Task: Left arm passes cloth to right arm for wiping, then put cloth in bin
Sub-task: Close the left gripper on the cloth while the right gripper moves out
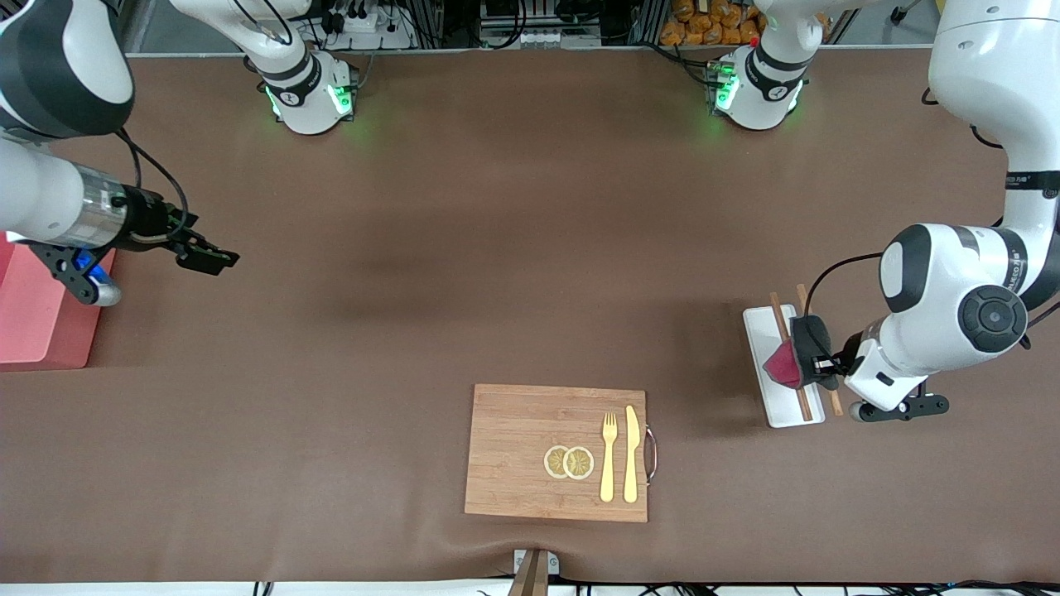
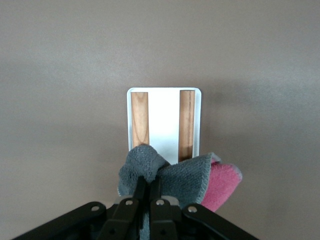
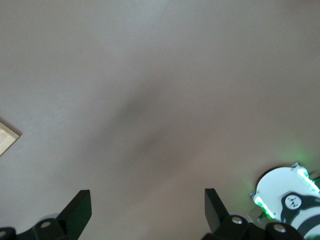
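My left gripper [image 1: 810, 362] is shut on the cloth [image 1: 807, 335], dark grey and fuzzy with a magenta part [image 1: 781, 364], over the white tray [image 1: 763, 327]. In the left wrist view the fingers [image 2: 141, 186] pinch the grey cloth [image 2: 185, 175], and its magenta part [image 2: 222, 185] hangs to one side. I cannot tell whether the cloth touches the tray. My right gripper [image 1: 217, 260] is open and empty above bare table near the right arm's end. It holds nothing in the right wrist view [image 3: 147, 200]. The salmon-pink bin [image 1: 33, 319] stands at that end, partly hidden by the right arm.
The white tray [image 2: 164, 125] carries two wooden sticks [image 2: 140, 117]. A wooden board [image 1: 513, 455] near the front camera holds two lemon slices [image 1: 568, 462], a yellow fork [image 1: 609, 455] and a knife [image 1: 631, 454]. Brown table lies between the arms.
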Robot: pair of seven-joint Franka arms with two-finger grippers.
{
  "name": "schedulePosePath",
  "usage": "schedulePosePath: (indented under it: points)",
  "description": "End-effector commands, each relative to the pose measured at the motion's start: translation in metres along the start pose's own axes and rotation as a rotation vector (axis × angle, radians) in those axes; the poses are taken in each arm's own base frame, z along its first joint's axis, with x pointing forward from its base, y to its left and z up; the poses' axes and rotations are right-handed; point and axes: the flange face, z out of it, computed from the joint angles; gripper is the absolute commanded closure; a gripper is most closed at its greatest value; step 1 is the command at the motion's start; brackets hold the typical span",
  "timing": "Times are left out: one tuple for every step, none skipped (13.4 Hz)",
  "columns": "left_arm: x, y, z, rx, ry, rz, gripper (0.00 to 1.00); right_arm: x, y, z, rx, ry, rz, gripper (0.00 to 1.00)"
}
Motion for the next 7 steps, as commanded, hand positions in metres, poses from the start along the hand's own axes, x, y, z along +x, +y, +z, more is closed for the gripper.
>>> schedulePosePath:
  points:
    - [0.002,0.007,-0.006,0.008,0.018,0.013,1.0,-0.017,-0.024,0.005,-0.006,-0.025,0.074,0.0]
    - [0.002,0.009,-0.006,0.007,0.018,0.014,1.0,-0.02,-0.029,0.004,0.005,-0.035,0.097,0.0]
    - [0.002,0.008,-0.008,0.006,0.02,0.012,1.0,-0.024,-0.036,0.008,0.009,-0.056,0.127,0.0]
    - [0.002,0.009,-0.009,0.006,0.021,0.013,1.0,-0.028,-0.044,0.009,0.019,-0.072,0.164,0.0]
    - [0.001,0.012,-0.013,0.0,0.026,0.013,1.0,-0.032,-0.052,0.013,0.018,-0.09,0.202,0.0]
    - [0.0,0.017,-0.014,-0.03,0.021,0.004,1.0,-0.036,-0.056,0.015,0.017,-0.095,0.227,0.0]
    - [-0.001,0.019,-0.016,-0.055,0.017,-0.01,1.0,-0.041,-0.063,0.018,0.012,-0.099,0.236,0.0]
